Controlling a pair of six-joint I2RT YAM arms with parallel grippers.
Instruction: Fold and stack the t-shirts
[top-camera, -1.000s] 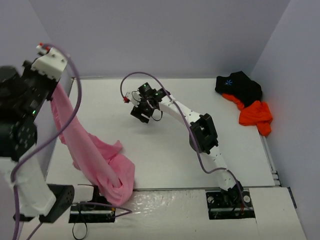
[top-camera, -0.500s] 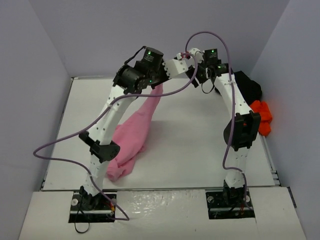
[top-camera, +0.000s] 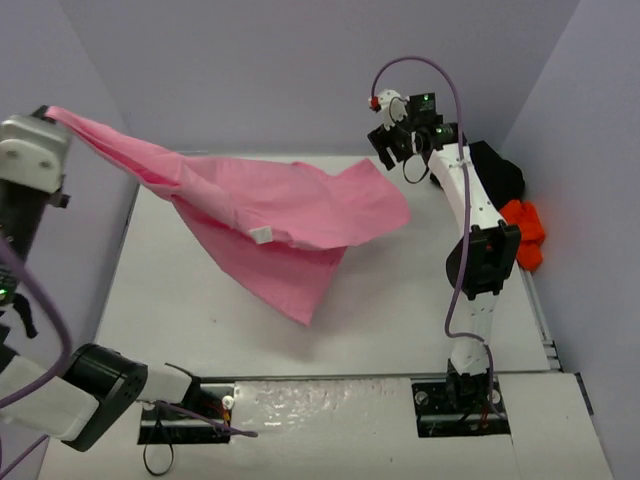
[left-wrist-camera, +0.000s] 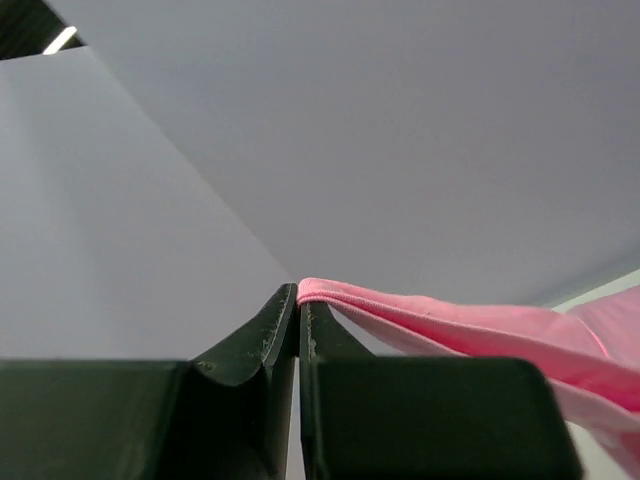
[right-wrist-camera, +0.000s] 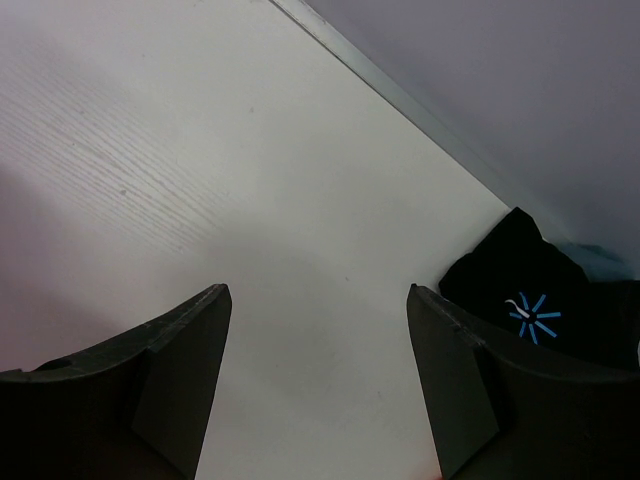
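Since half a second ago the left arm (top-camera: 28, 155) has swung high leftward, fanning the pink t-shirt (top-camera: 290, 215) out above the desk (top-camera: 400, 300), likely to flatten it. The left hand (left-wrist-camera: 298, 310) is clamped on its hem; the right hand (right-wrist-camera: 315, 292) gapes empty near the black t-shirt (right-wrist-camera: 520, 290).

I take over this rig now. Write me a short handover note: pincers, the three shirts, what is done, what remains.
Left pincer: shut on an edge of the plain pink cloth t-shirt, held high at the left, the shirt spread in the air over the white table.
Right pincer: open, empty, raised near the far right corner.
Black cloth t-shirt with blue starburst print and bright orange cloth t-shirt: crumpled, touching, in that corner.
Done: nothing folded or stacked.
To do: fold all three, stack them.
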